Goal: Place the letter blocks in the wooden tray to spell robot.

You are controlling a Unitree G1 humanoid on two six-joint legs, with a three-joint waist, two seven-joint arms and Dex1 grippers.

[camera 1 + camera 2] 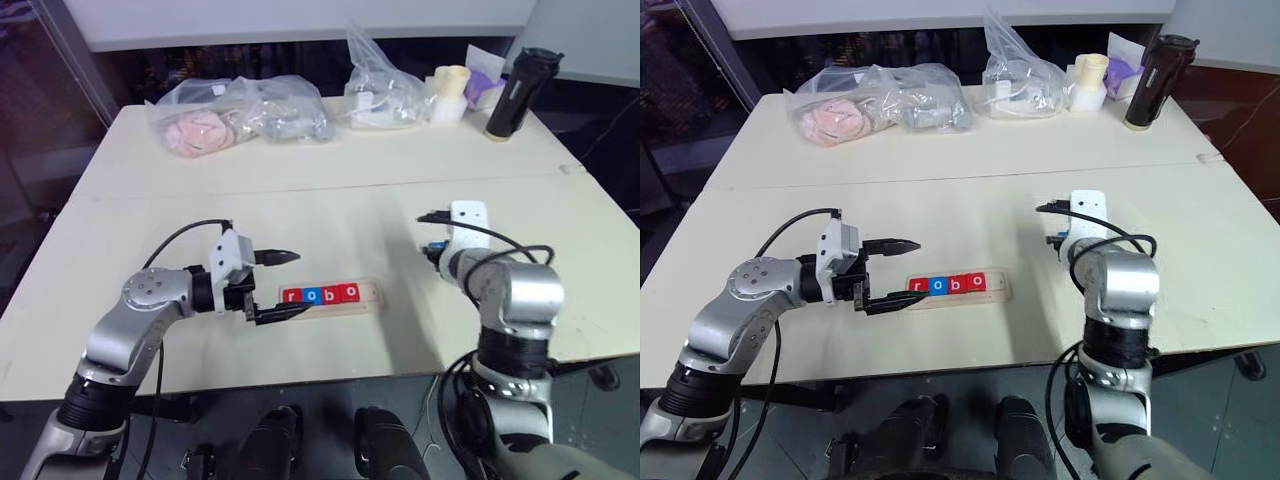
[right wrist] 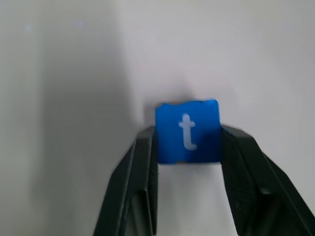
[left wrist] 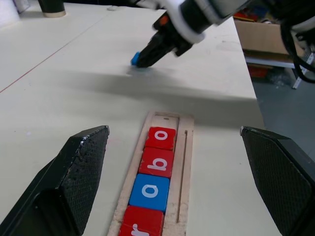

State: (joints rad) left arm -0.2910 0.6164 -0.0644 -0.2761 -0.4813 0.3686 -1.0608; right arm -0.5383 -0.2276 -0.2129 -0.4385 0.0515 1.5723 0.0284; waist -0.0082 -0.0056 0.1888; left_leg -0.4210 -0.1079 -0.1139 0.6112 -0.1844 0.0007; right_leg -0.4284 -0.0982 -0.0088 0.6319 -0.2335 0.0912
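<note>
The wooden tray (image 1: 335, 298) lay flat on the counter (image 1: 330, 200) near the counter's front edge, about midway along it. Four letter blocks sat side by side in its groove: a red r block (image 1: 291, 296), a blue o block (image 3: 149, 191), a red b block (image 3: 158, 162) and a red o block (image 3: 161, 138). Past the red o block the groove was bare pale wood at the tray's right end.

The left gripper (image 1: 278, 286) hung over the tray's left end with its two black fingers (image 3: 69, 182) spread wide, one on each side of the tray, holding nothing.

The right gripper (image 2: 188, 147) was further back on the counter and toward the right-hand edge, well apart from the tray. Its fingers were pinching the blue t block (image 2: 187, 131) by two opposite sides, the white letter facing the wrist camera. In the left wrist view the blue block showed at the tips of that gripper, at or just above the counter surface; whether it touched the surface could not be told.

Along the counter's far edge lay clear plastic bags (image 1: 240, 115), one with something pink inside, and toward the far right corner stood a black bottle (image 1: 520, 90).
</note>
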